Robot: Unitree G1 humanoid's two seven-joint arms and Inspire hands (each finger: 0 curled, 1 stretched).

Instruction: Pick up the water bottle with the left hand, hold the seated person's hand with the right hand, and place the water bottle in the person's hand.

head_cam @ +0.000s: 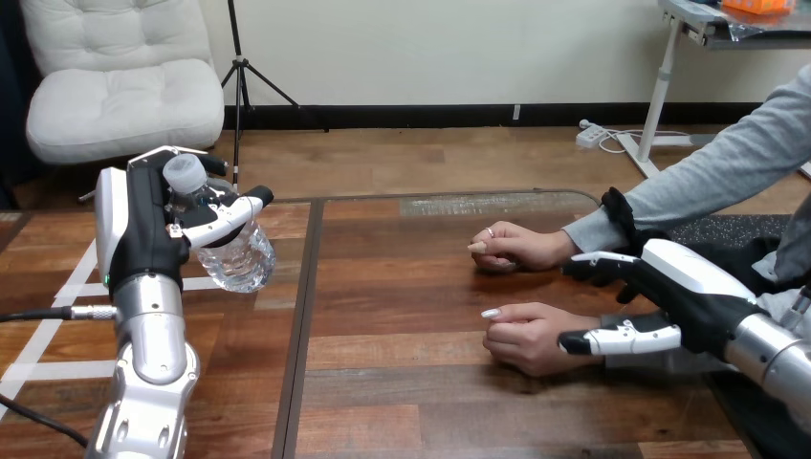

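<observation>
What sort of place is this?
Likely a robot trial bench: a wooden table, the robot's left hand gripping a water bottle, and a person's hands resting on it beside the right hand.

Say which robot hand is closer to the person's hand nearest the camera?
The right hand: it sits beside the person's nearer hand, at its wrist. The left hand is far across the wooden table, gripping a clear plastic water bottle.

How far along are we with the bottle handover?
Done: the left robot hand is curled round the bottle and holds it above the table. In hand: the right robot hand is at the wrist of the person's nearer hand; it is open and grips nothing. Left: that hand rests closed on the table, so the bottle is not yet carried across and placed in it.
</observation>
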